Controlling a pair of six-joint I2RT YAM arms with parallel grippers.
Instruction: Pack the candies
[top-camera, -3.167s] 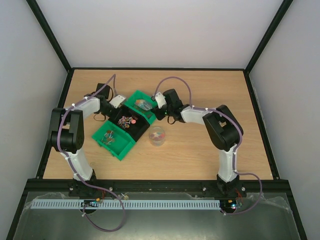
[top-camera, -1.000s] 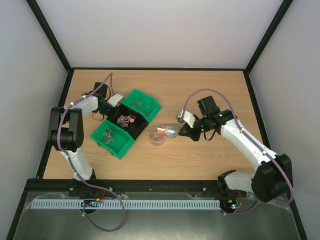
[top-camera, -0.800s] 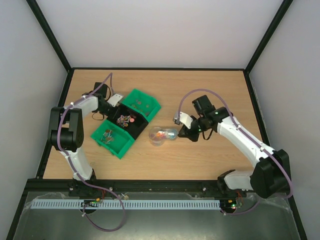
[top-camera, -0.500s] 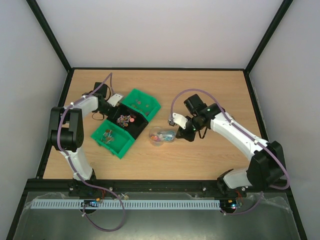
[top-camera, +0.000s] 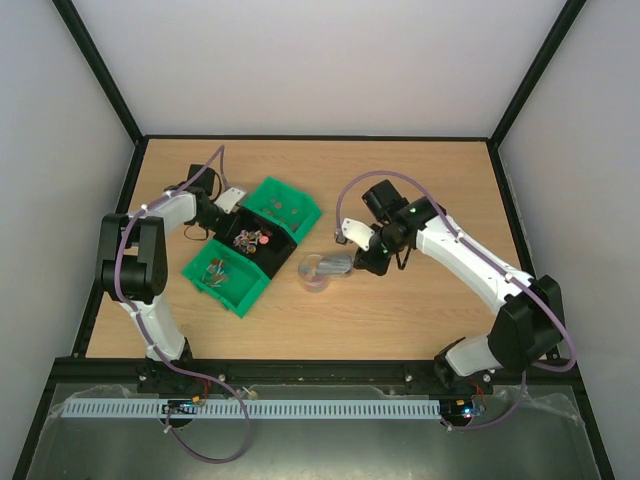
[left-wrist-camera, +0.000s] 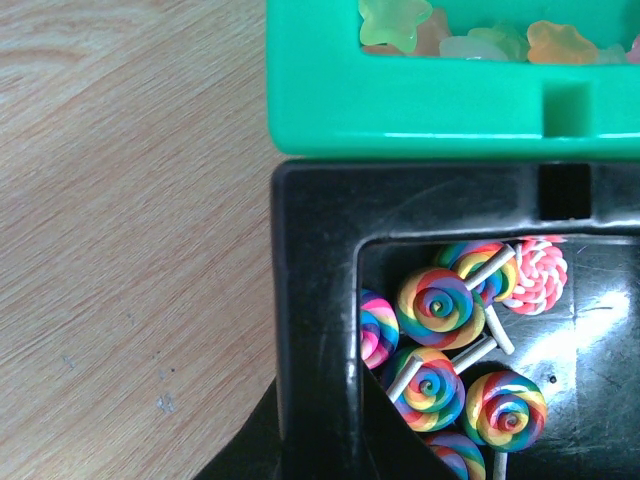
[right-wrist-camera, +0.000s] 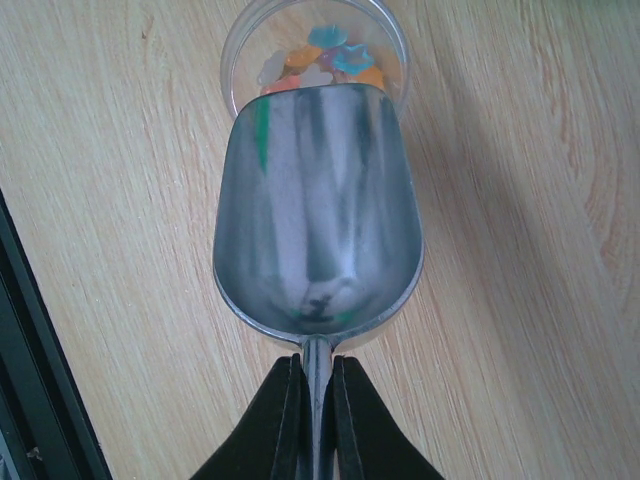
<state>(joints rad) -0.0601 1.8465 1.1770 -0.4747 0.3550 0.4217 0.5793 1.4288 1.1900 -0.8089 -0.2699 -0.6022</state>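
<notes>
Pastel star-shaped candies (right-wrist-camera: 320, 55) lie in the small clear jar (top-camera: 315, 275) on the table. My right gripper (right-wrist-camera: 318, 390) is shut on the handle of the silver scoop (right-wrist-camera: 315, 200). The scoop's bowl is empty and its lip sits at the jar's mouth. From above, the right gripper (top-camera: 358, 262) is just right of the jar. More star candies (left-wrist-camera: 395, 20) fill the far green bin (left-wrist-camera: 400, 100). Rainbow lollipops (left-wrist-camera: 440, 305) lie in the black bin (left-wrist-camera: 310, 300). My left gripper (left-wrist-camera: 318, 440) is shut on that bin's wall.
Three bins stand in a diagonal row left of the jar: the far green bin (top-camera: 270, 187), the black bin (top-camera: 240, 228) and a near green bin (top-camera: 215, 290) holding some sweets. Bare wood lies right of and behind the right arm.
The right arm has brought the scoop from the far green bin to the jar and tipped it. The candies it carried are gone from the bowl. The left arm has stayed still.
</notes>
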